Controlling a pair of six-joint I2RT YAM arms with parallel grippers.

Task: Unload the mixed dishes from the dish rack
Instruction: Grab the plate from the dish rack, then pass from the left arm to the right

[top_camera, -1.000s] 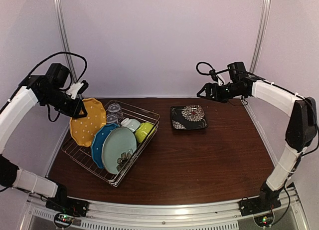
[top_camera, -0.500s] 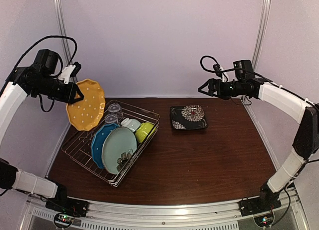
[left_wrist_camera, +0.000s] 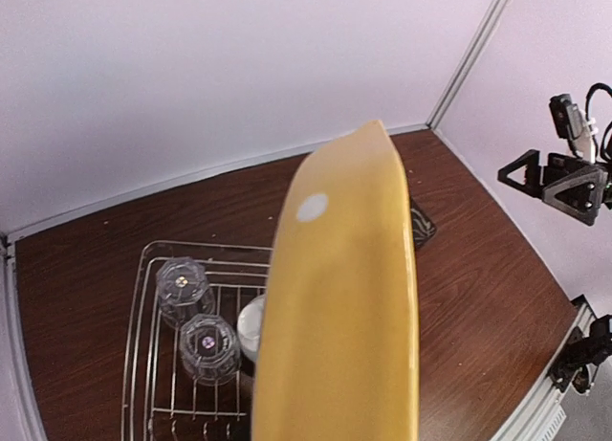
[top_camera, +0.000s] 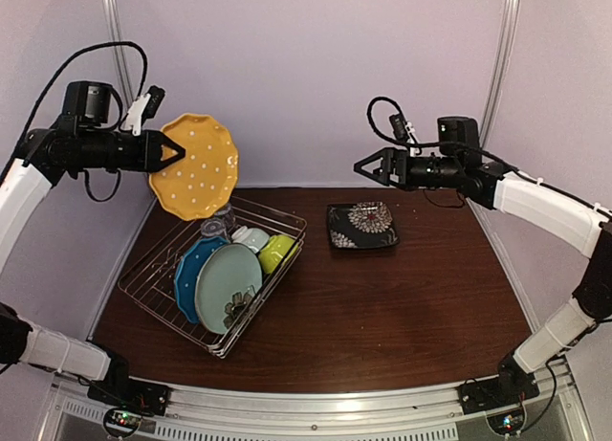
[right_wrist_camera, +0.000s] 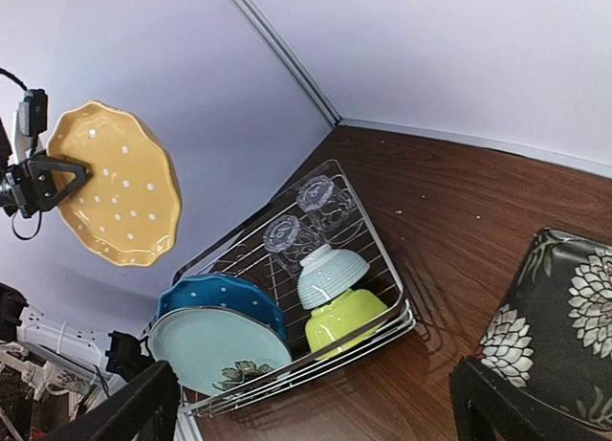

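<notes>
Rack (top_camera: 158, 290): wire basket on the table, well below and to the right of the left pincer; far to the left of the right pincer
Teal plate (top_camera: 228, 286): on edge in the rack, nearest the arms; below the left pincer
Blue plate (top_camera: 191, 265): on edge just behind the teal plate, touching it
Yellow plate (top_camera: 196, 165): in the air above the rack's far end, face tilted toward the right pincer; rim in the left pincer's jaws
Dark plate (top_camera: 361, 224): flat on the table, below the right pincer, well apart from the rack
Green bowl (right_wrist_camera: 346, 321): in the rack beside the pale bowl (right_wrist_camera: 331, 267)
Glasses (left_wrist_camera: 194, 319): two, mouth down, at the rack's far end
Left pincer (top_camera: 175, 155): pinching the yellow plate's edge
Right pincer (top_camera: 367, 165): spread wide, holding nothing, facing the left pincer
Step in hand: judged to be carrying the yellow plate clear of the rack
Next move: calls for a steady carry to the bare table near the dark plate, or a pass to the right pincer; risk is the edge-held plate swinging or slipping
</notes>
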